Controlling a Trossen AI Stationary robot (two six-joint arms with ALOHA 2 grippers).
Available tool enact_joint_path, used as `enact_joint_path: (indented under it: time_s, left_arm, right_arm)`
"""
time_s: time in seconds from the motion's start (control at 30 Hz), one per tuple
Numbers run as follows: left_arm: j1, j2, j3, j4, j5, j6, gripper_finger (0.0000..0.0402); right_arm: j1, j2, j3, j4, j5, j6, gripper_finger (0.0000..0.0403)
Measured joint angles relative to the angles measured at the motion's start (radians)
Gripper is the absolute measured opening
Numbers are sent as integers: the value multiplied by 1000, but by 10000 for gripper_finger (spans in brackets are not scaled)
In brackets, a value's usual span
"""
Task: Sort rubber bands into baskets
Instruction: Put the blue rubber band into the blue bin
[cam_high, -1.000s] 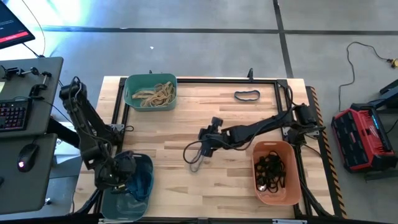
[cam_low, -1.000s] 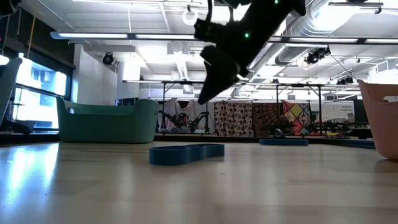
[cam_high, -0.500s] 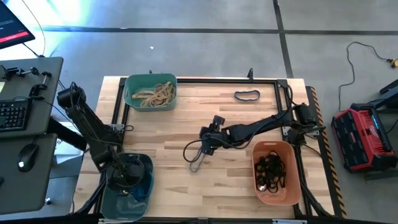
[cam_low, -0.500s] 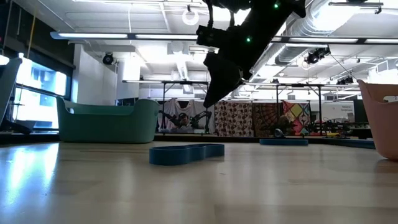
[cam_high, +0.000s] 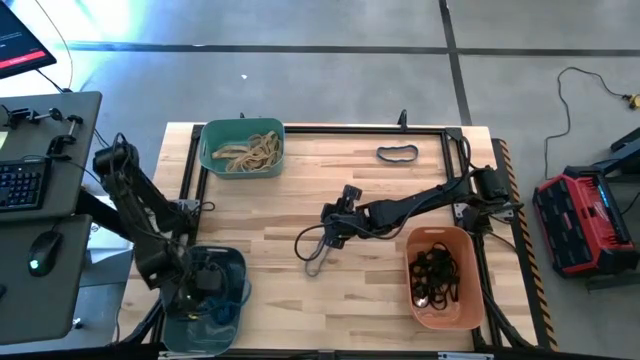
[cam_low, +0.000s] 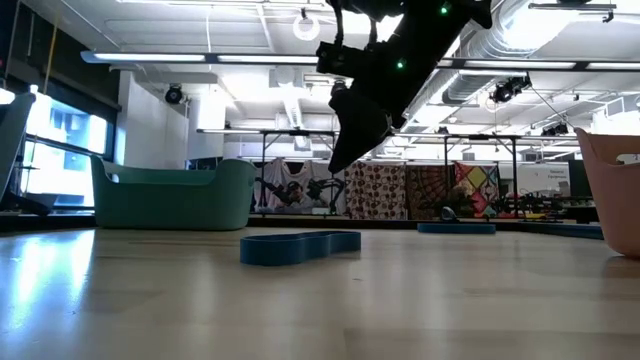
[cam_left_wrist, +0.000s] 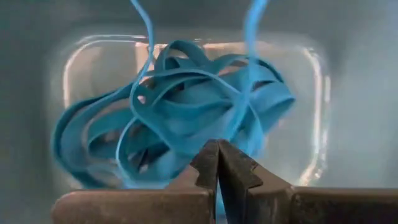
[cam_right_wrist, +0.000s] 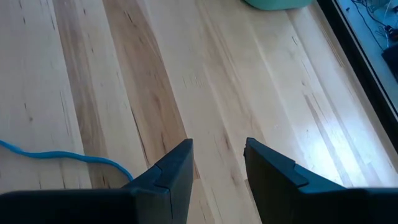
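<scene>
1. the left end effector (cam_left_wrist: 217, 163) has its two fingers pressed together. a thin blue rubber band (cam_left_wrist: 249, 56) runs up from the closed tips in two strands, so it is pinched there.
2. in the high view the left end effector (cam_high: 205, 283) sits over the grey-blue basket (cam_high: 232, 262) at the near left corner of the tabletop (cam_high: 260, 210).
3. under it, inside that basket (cam_left_wrist: 314, 93), lies a tangled heap of blue bands (cam_left_wrist: 180, 118).
4. the right end effector (cam_right_wrist: 217, 163) has its fingers a narrow gap apart, with nothing between them. bare wood shows through the gap.
5. from above, the right end effector (cam_high: 330, 235) is stretched out over the middle of the tabletop, raised off the wood in the low view (cam_low: 345, 150).
6. a thin blue loop (cam_right_wrist: 68, 157) lies on the wood just beside the right fingers. in the high view thin loops (cam_high: 312, 250) lie near that end effector.
7. the teal-green basket (cam_high: 212, 158) stands at the far left and holds tan bands (cam_high: 248, 150).
8. the orange basket (cam_high: 468, 290) stands at the near right and holds black bands (cam_high: 436, 272).
9. one dark band (cam_high: 397, 153) lies alone on the wood at the far right, well apart from the baskets.
10. in the low view a blue band (cam_low: 300, 246) lies flat on the wood, in front of the teal-green basket (cam_low: 170, 198).
</scene>
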Motion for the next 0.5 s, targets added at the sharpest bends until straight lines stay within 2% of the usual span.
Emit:
enact_joint_path:
  time_s: [0.1, 0.2, 0.33, 0.5]
  left_arm:
    - [-33, -1, 73, -100, -31, -36, 0]
    - [-58, -1, 89, -108, -128, -37, 0]
    - [-37, 0, 39, -25, -225, 0, 0]
    - [5, 2, -77, 163, -209, 58, 0]
  right_arm:
    - [0, 0, 0, 0, 0, 0, 133]
    - [0, 0, 0, 0, 0, 0, 133]
    - [0, 0, 0, 0, 6, 6, 133]
    - [1, 0, 0, -1, 8, 7, 133]
